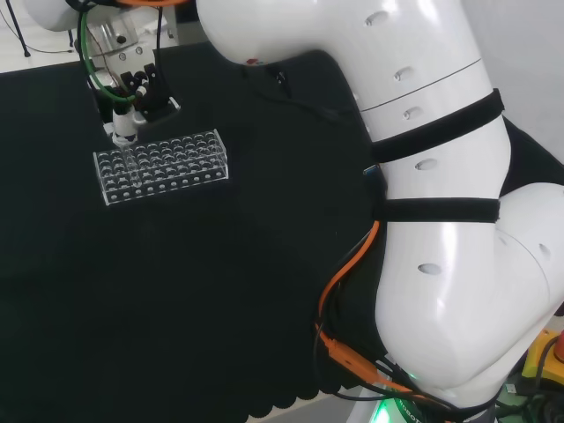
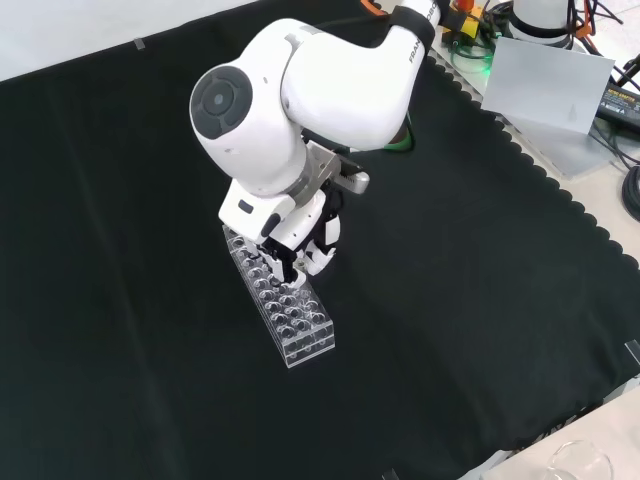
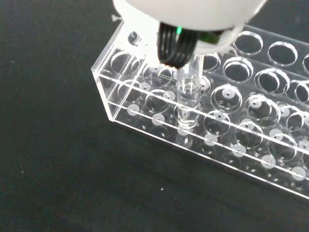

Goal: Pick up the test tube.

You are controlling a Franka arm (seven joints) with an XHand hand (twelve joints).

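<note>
A clear test tube (image 3: pixel 187 99) stands upright in a hole near one end of a clear plastic rack (image 3: pixel 145 104). The hand (image 2: pixel 300 245) hovers right over that end of the rack (image 2: pixel 290 310), its fingers closed round the tube's top. In the head view the hand (image 1: pixel 130 97) sits at the rack's (image 1: pixel 167 163) left end, with the tube (image 1: pixel 126 154) just under it. In the wrist view a blurred white part of the hand (image 3: pixel 193 9) with a dark part below it reaches down to the tube's top.
The rack lies alone on the black cloth (image 2: pixel 120 300), with bare cloth all round it. The arm's big white link with a grey cap (image 2: pixel 225 100) stands above the hand in the front view. Cables and a grey box (image 2: pixel 550 90) lie beyond the cloth's scalloped edge.
</note>
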